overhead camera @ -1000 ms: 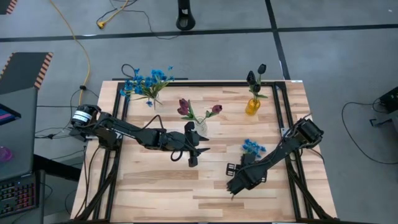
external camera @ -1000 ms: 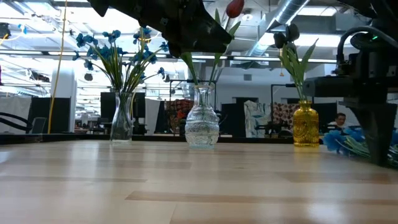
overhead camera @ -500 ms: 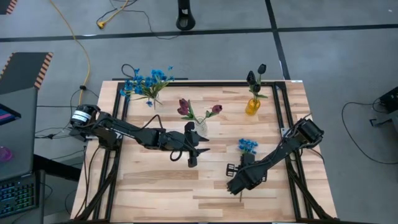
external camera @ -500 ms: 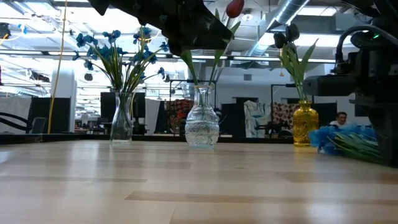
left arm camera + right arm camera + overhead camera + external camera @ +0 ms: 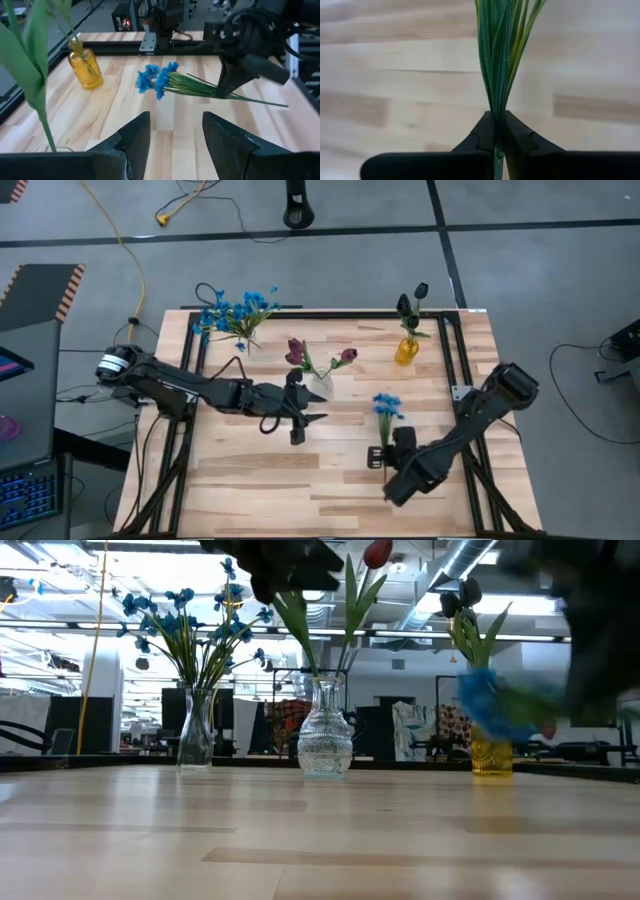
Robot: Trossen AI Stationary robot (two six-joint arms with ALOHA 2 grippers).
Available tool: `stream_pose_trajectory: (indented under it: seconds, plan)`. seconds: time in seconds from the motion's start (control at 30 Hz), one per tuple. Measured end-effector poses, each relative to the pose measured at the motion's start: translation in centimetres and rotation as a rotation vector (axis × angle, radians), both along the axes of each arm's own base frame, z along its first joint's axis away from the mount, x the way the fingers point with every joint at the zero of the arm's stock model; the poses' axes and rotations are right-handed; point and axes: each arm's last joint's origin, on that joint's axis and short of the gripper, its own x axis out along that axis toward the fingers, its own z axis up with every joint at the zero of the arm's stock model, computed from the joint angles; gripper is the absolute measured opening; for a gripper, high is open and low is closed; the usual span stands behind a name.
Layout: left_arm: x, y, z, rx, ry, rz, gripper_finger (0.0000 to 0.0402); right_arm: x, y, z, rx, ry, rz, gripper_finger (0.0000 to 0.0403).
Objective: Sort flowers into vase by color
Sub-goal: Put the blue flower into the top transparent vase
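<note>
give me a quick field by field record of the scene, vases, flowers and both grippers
left vase: clear glass, holds blue flowers
middle vase: clear textured glass, holds red rosebuds
right vase: yellow glass, holds near-black buds
loose sprig: blue sprig, lifted off the table
right gripper: fingers shut on the blue sprig's green stems
left gripper: fingers open, empty, beside the middle vase
table: wooden top

Robotics lab — exposed ducts (image 5: 470, 555), cabled floor (image 5: 140, 250).
</note>
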Motion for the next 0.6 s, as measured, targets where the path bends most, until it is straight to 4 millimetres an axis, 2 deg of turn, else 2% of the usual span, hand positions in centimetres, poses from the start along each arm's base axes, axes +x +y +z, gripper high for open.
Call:
stream_pose_trajectory:
  seconds: [0.23,0.47,0.6]
  plan:
    - [-0.9,0.0,1.8,-0.062,-0.068,-0.015,0.0170,-0.9,0.3,3.4,-0.256,-0.196,0.256,0.0046]
    - [-0.7,-0.4,2.2,-0.223,-0.115,-0.089,0.0170,-0.6,0.1,6.1,-0.558,-0.259,0.488,0.0046]
    - [-0.7,-0.9,2.3,-0.256,-0.130,-0.107,0.0170,-0.2,0.4,7.6,-0.683,-0.277,0.604,0.0046]
